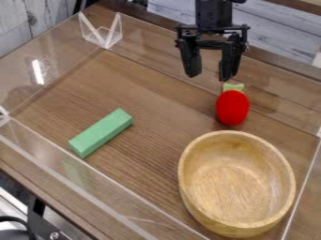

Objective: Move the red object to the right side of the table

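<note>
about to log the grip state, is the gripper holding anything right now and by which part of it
Nothing is held: the fingers stand open and apart, with the red object resting on the table in front of them.

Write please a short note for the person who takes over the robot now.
Hand: open, holding nothing, just behind the red toy.
Red toy: on the table, right of the middle, between the hand and the wooden bowl.
Done: the toy appears to lie on the right side already.
Left: probably only to check the place and move the hand away.
</note>
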`<action>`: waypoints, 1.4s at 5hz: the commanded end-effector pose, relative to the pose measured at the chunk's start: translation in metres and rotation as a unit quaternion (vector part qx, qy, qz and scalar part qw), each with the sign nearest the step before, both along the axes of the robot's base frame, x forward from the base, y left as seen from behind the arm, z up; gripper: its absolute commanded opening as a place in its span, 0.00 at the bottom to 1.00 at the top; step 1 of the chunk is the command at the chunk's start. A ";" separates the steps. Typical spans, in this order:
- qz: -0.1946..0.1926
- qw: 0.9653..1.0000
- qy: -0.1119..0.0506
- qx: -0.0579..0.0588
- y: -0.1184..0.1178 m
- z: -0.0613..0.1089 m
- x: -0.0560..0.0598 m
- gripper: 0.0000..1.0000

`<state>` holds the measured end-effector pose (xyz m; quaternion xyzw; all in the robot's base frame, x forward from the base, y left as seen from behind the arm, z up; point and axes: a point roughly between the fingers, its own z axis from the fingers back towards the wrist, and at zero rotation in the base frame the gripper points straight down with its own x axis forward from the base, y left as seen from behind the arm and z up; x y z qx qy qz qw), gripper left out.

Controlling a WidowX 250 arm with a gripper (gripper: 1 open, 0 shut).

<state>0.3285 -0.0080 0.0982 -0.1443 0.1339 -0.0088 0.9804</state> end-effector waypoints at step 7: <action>0.075 0.983 -0.149 0.079 0.099 0.051 -0.004 1.00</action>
